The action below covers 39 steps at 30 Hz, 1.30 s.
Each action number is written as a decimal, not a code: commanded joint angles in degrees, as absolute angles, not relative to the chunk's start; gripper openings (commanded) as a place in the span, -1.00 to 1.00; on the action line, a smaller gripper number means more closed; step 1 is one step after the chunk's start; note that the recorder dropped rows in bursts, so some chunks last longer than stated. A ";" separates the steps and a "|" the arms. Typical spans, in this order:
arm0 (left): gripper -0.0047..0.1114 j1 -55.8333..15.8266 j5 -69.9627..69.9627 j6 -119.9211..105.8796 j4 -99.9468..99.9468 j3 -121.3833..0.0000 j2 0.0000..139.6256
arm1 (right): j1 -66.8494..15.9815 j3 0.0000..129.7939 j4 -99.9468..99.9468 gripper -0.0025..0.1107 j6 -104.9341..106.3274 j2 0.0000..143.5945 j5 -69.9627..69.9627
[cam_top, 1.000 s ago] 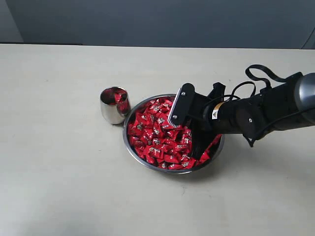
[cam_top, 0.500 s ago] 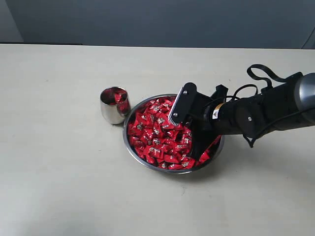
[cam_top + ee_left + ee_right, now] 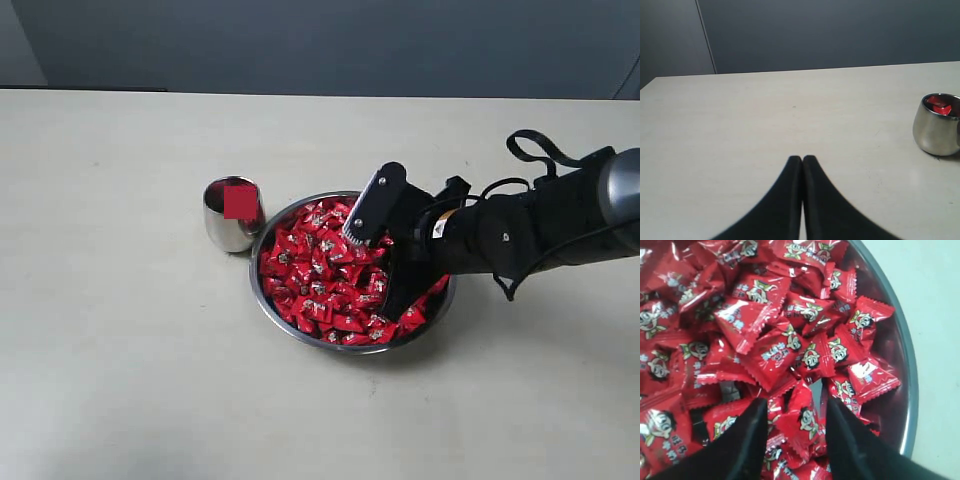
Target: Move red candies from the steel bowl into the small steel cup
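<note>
Right gripper [image 3: 794,402], jaws apart, straddles one of the red candies [image 3: 807,421], apparently unclamped: sink lower, pinch its middle.

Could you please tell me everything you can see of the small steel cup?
The small steel cup is a shiny, handleless tumbler with rounded sides. It stands upright on the pale table, close beside the steel bowl; whether they touch is unclear. Red candies lie inside it. Nothing holds it.
</note>
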<state>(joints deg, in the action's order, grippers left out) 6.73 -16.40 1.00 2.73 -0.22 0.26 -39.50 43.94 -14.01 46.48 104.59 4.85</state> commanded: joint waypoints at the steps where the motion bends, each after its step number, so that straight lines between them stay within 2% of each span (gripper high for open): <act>1: -0.91 6.77 -16.29 1.09 2.57 0.00 0.00 | -39.42 43.73 -14.24 -0.28 46.43 104.60 4.12; 5: -0.91 6.77 -16.29 1.09 2.57 0.00 0.00 | -39.42 43.73 -15.06 -0.17 46.43 104.60 3.90; 21: -0.91 6.77 -16.29 1.09 2.57 0.00 0.00 | -39.30 43.73 -15.88 -0.17 46.84 107.73 12.71; 26: -0.91 6.77 -16.29 1.09 2.57 0.00 0.00 | -39.30 43.73 -16.11 -0.37 46.94 108.17 12.59; 35: -0.91 6.77 -16.29 1.09 2.57 0.00 0.00 | -39.30 43.73 -15.76 -0.39 47.13 109.52 13.43; 37: -0.91 6.77 -16.29 1.09 2.57 0.00 0.00 | -39.30 43.73 -15.76 -0.45 47.13 109.52 13.79; 39: -0.91 6.77 -16.29 1.09 2.57 0.00 0.00 | -39.30 43.73 -15.76 -0.62 47.13 109.52 14.09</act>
<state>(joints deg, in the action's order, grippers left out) 6.73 -16.40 1.00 2.73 -0.22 0.26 -39.50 43.94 -15.73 46.70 109.49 13.11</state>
